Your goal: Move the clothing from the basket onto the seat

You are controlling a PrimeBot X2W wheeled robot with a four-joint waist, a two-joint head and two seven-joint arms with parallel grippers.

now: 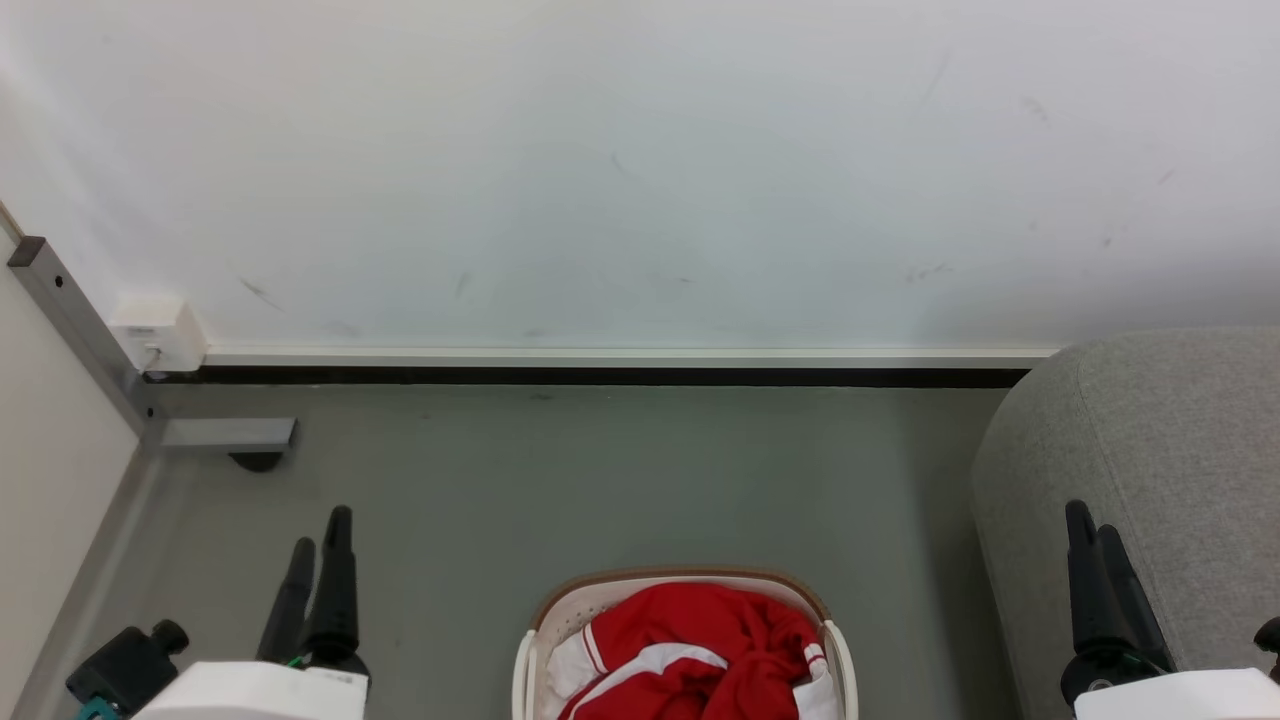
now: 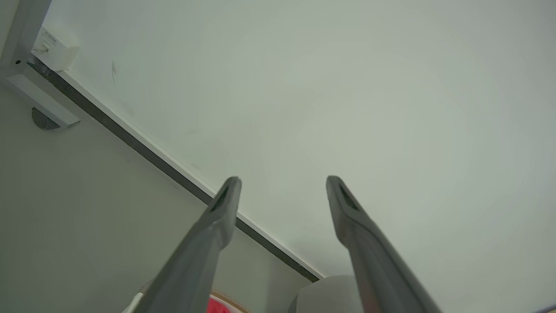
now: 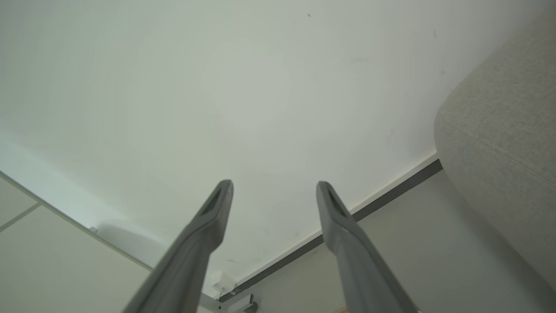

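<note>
The clothing (image 1: 700, 640) is heaped in the basket (image 1: 680, 577), which is stood on the floor (image 1: 600, 480) well short of its wall edge, between the left tool (image 1: 322, 528) and the right tool (image 1: 1093, 520). The seat (image 1: 1170, 450) is set at the floor's right side. Both tools are spread wide and nothing is held. The garments are judged to be tangled. A shallow pinch may catch only a fold, and trailing cloth may snag the rim, so the light basket could be tipped.
</note>
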